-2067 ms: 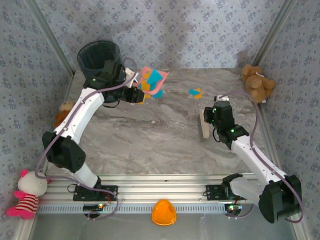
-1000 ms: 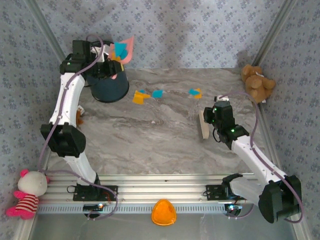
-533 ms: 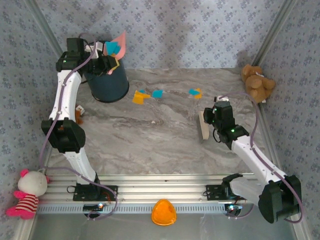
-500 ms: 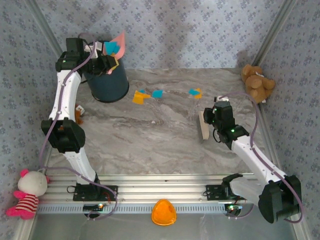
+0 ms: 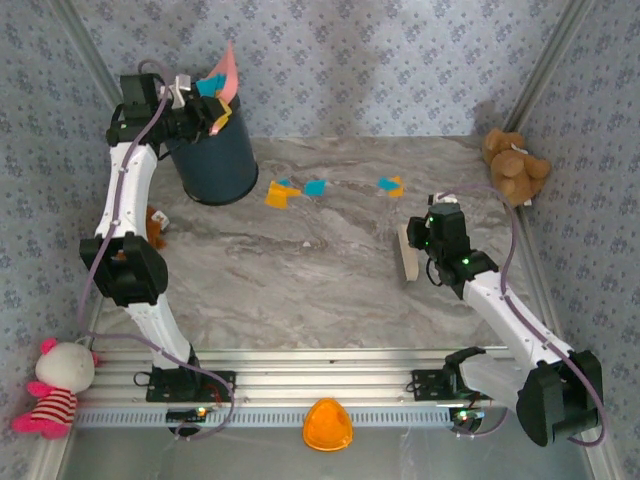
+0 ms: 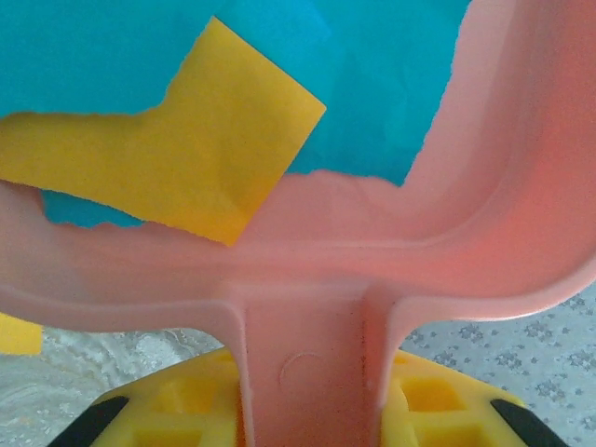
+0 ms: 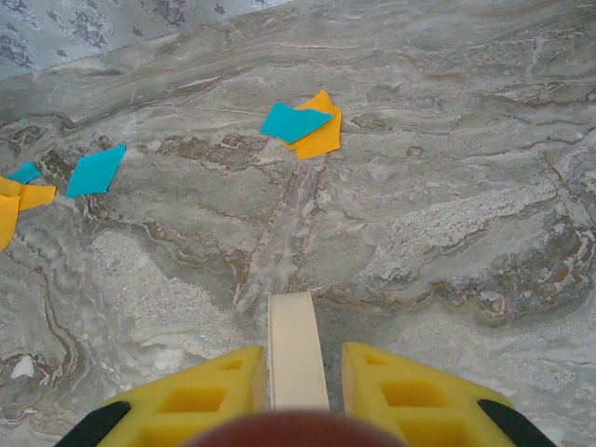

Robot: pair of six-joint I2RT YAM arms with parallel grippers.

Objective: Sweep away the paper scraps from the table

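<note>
**A:** From above, we see the left gripper (image 5: pixel 203 112) raised at the far left corner. It is clenched on the handle of the pink dustpan (image 5: pixel 229 68), which is tipped steeply up over the rim of the dark bin (image 5: pixel 215 165).

**B:** Our left wrist view adds the inside of the pan. The handle is squeezed between the yellow fingers (image 6: pixel 168 410). An orange piece (image 6: pixel 209 163) lies over a large cyan piece (image 6: pixel 372 74) against the pan's back wall.

**A:** The overhead view tells us where the other paper scraps (image 5: pixel 278 192) are. They lie on the far part of the table (image 5: pixel 300 290), an orange and cyan cluster right of the bin, a cyan bit beside it, and another pair further right.

**B:** Through the right wrist camera we can see how that last pair is stacked, cyan on top of orange. The other bits lie off to its left.

**A:** The right gripper (image 5: pixel 418 240) sits low over the right side of the table, near the teddy bear (image 5: pixel 515 165) in the corner.

**B:** It is closed tight on a pale flat strip (image 7: pixel 296 345) that points toward the stacked pair and stops well short of it. We cannot tell whether the strip's tip touches the marble.
</note>
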